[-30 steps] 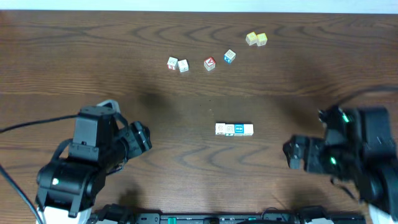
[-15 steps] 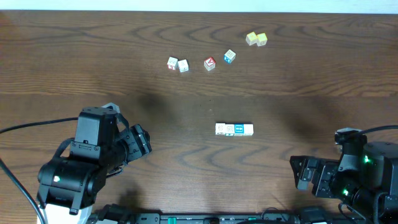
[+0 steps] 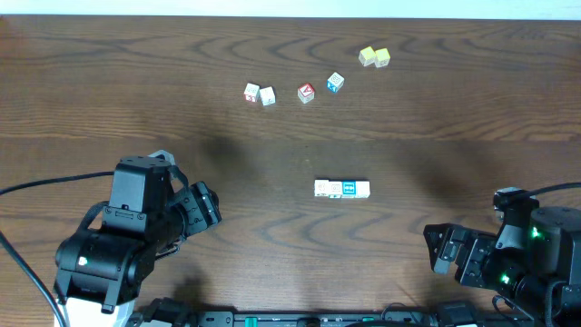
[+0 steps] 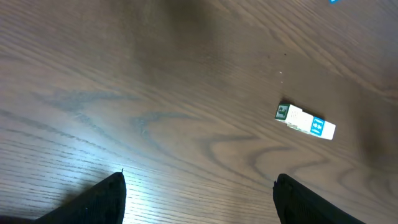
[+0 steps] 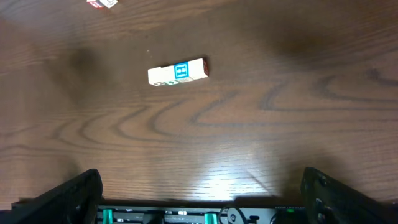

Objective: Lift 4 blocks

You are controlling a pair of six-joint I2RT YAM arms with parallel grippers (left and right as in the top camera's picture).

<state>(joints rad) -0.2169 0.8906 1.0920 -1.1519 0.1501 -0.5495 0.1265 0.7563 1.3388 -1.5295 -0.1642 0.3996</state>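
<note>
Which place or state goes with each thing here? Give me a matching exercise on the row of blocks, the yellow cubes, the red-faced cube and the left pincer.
Things:
1. row of blocks
2. yellow cubes
3. red-faced cube
4. left pincer

Places or states:
A. far side, furthest right of the scattered cubes
B. open, holding nothing, over the near left part of the table
C. middle of the table, touching side by side
D. far side, between a white pair and a pale-blue cube

Pairs: 1-C, 2-A, 3-D, 4-B.
</note>
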